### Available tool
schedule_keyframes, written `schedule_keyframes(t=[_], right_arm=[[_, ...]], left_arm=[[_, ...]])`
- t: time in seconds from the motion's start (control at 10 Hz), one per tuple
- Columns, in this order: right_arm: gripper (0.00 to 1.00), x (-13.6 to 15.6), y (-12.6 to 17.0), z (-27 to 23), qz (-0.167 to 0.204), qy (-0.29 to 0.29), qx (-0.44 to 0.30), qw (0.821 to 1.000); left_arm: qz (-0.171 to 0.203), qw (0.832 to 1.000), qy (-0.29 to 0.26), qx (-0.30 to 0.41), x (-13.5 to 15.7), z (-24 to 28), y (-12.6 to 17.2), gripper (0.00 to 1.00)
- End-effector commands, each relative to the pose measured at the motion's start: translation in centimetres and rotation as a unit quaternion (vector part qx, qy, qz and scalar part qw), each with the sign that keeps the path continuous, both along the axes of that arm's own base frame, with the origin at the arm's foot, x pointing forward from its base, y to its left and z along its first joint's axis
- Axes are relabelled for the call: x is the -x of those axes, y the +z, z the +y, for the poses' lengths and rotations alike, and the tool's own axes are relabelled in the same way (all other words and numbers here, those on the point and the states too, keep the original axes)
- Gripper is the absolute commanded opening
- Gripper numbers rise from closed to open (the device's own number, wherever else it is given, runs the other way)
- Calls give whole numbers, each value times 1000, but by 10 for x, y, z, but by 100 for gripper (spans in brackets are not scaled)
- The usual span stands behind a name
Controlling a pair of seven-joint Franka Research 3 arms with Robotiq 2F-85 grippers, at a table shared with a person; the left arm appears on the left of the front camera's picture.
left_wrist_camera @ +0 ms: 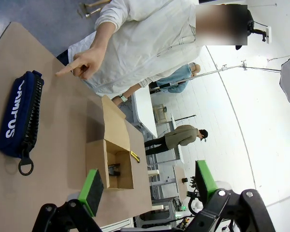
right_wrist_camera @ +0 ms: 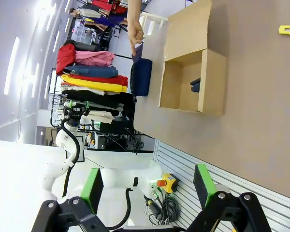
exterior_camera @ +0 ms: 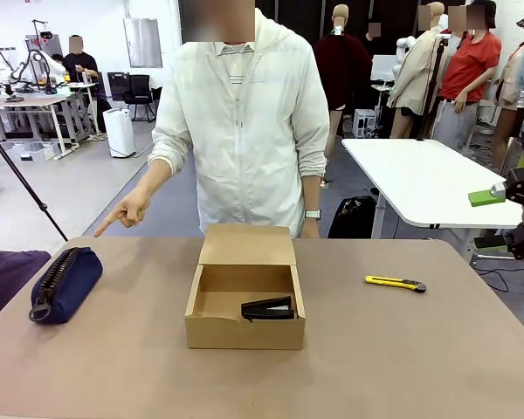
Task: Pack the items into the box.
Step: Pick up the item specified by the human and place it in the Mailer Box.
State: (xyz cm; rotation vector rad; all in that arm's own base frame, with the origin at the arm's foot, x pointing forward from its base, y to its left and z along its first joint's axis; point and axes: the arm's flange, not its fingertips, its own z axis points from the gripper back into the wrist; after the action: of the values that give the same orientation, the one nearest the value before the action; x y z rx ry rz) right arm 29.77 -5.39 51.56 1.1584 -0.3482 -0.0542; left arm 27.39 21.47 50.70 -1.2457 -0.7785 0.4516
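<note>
The stapler (exterior_camera: 268,308) is lodged in the open box (exterior_camera: 244,330); the pouch (exterior_camera: 67,284) is set by the left edge of the surface (exterior_camera: 402,367).
The stapler is seen in the box's near right corner, with the lid flap (exterior_camera: 247,244) raised at the far side. The pouch is pointed at by a person's finger (exterior_camera: 105,223). Bare surface is left along the near edge. The left hand (left_wrist_camera: 147,186) and right hand (right_wrist_camera: 147,186) are held spread.

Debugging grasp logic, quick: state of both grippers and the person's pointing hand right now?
Left gripper: open, empty.
Right gripper: open, empty.
Person's hand: holding nothing, pointing towards the navy pouch.
</note>
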Motion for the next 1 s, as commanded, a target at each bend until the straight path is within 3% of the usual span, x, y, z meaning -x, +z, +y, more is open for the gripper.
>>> schedule_keyframes(t=[0.0,0.2,0.3,0.4,0.5,0.6,0.7,0.9], right_arm=[[100,-3,4,2,-6,-3,-14,1000],[100,-3,4,2,-6,-3,-14,1000],[100,-3,4,2,-6,-3,-14,1000],[100,-3,4,2,-6,-3,-14,1000],[100,-3,4,2,-6,-3,-14,1000],[100,-3,4,2,-6,-3,-14,1000],[100,-3,4,2,-6,-3,-14,1000],[100,-3,4,2,-6,-3,-14,1000]], left_arm=[[-15,1000,-1,1,0,0,0,100],[0,1000,0,0,0,0,0,100],[61,994,-17,-89,-33,-24,1,100],[91,977,-34,-187,-75,-57,0,100],[123,952,-88,-266,-112,-95,-2,100],[144,915,-54,-373,-147,-131,-10,100],[158,888,-57,-428,-168,-152,-17,100],[136,821,35,-554,-184,-174,-41,100]])
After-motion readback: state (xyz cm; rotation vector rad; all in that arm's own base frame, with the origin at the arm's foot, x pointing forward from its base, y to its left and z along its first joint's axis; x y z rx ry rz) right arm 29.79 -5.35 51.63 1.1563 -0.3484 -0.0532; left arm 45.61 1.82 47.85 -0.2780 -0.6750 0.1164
